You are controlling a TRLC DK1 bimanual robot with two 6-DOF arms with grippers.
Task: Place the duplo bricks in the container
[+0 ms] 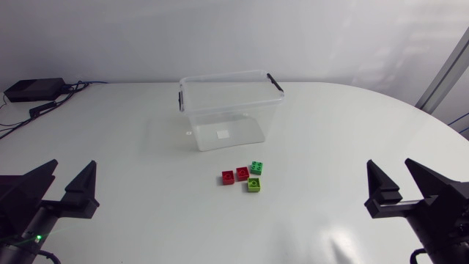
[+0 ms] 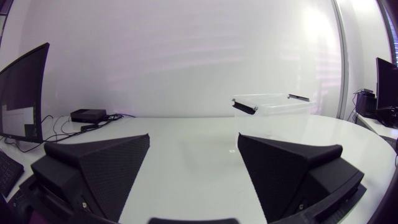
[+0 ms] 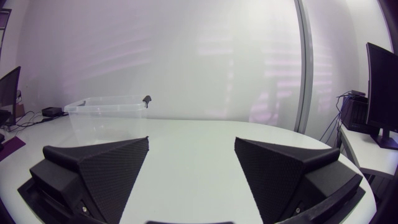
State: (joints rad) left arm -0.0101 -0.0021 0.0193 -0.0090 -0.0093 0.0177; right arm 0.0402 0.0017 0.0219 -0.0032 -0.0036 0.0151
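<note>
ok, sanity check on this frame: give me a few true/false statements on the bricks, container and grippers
1. No brick lies in the container. True.
2. Two red bricks and two green bricks sit clustered on the table. True.
3. The left gripper is shut on a red brick. False: it is open, holds nothing and is well away from the bricks.
4. The bricks lie behind the container, on the side away from the arms. False: they lie in front of it, on the arms' side.
5. The right gripper is open with nothing between its fingers. True.
</note>
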